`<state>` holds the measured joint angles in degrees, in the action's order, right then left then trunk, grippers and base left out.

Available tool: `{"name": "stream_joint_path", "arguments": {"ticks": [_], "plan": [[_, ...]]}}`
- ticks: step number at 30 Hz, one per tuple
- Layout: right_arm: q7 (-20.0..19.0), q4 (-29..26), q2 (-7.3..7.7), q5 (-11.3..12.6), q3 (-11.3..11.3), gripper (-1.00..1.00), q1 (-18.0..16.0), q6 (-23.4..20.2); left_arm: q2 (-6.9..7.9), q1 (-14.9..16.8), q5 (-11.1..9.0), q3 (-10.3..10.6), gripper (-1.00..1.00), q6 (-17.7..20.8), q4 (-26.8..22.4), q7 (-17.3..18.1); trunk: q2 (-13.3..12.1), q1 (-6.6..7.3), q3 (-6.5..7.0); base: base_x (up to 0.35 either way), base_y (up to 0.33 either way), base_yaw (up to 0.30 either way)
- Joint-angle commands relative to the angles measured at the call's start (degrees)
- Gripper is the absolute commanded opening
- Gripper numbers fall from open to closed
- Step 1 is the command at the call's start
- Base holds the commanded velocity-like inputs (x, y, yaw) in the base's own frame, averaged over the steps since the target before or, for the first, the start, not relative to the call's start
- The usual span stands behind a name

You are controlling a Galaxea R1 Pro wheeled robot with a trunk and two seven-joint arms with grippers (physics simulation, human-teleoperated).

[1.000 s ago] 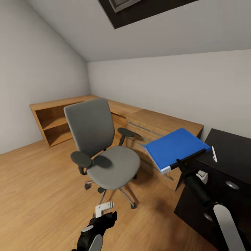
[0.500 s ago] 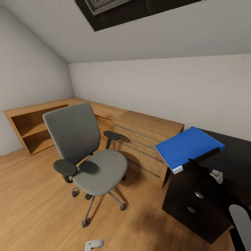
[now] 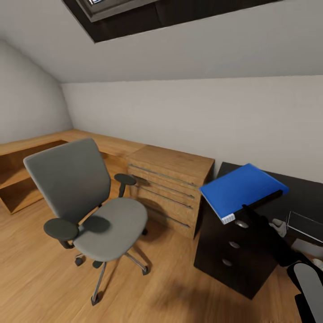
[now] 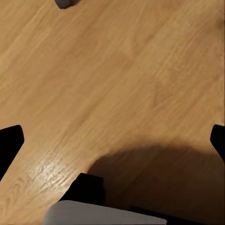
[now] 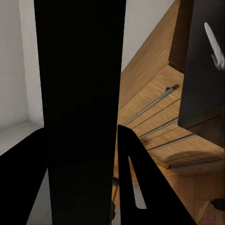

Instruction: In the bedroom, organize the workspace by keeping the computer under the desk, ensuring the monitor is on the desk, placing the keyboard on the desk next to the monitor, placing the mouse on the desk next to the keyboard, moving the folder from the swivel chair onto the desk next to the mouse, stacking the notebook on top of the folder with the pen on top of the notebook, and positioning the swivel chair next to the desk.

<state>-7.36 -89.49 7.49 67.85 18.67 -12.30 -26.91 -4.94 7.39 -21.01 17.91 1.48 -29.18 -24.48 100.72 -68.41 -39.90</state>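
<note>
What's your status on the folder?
Right gripper shut on folder, held above desk corner. Left gripper open over floor. Swivel chair apart.

You've got a matt blue folder (image 3: 242, 189), grey cloth swivel chair (image 3: 85, 202) with chrome legs, satin wood floor (image 3: 40, 278), matt black desk (image 3: 237, 255).

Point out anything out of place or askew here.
The flat bright blue folder is tilted in mid-air above the black desk's drawer end, clamped by the right tool. The grey swivel chair stands apart from the desk.
</note>
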Motion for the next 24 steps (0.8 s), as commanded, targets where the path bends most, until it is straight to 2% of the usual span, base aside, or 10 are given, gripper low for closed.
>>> {"name": "stream_joint_path", "arguments": {"ticks": [1,5,12,15,16,19,24], "plan": [[-0.1,0.03,-0.02,0.2,0.12,-1.0,-0.04,-0.35,0.07,0.04,-0.39,0.45,1.0,0.11,0.0,0.14,-0.39,0.23,0.13,0.0,0.0,-0.271],[-0.19,0.15,0.04,0.28,0.43,-1.0,-0.05,-0.46,0.17,0.04,-0.35,0.42,1.0,-0.04,0.29,4.28,-1.99,1.11,0.85,0.0,0.0,-0.288],[-0.35,2.17,0.06,0.55,0.91,-1.0,-0.08,-0.47,0.08,0.04,-0.11,0.58,1.0,-0.15,0.35,5.33,-4.8,2.65,2.11,0.0,0.0,-0.298],[-0.37,3.5,0.12,1.61,0.92,-1.0,-0.09,-0.5,0.04,0.02,0.04,0.79,1.0,-1.47,0.35,5.44,-4.8,2.65,2.11,0.0,0.0,-0.3],[-0.32,3.76,0.14,2.88,0.93,-1.0,-0.09,-0.49,0.03,0.03,0.07,0.78,1.0,-3.56,0.35,5.47,-4.8,2.65,2.11,0.0,0.0,-0.3],[-0.19,3.9,0.21,4.23,0.93,-1.0,-0.09,-0.44,0.03,0.05,0.03,0.75,1.0,-8.15,0.54,5.52,-4.8,2.65,2.11,0.0,0.0,-0.3],[-0.12,3.88,0.24,4.83,1.0,-1.0,-0.09,-0.42,-0.05,0.04,0.07,0.9,1.0,-13.09,3.01,5.57,-4.8,2.65,2.11,0.0,0.0,-0.3]]}}
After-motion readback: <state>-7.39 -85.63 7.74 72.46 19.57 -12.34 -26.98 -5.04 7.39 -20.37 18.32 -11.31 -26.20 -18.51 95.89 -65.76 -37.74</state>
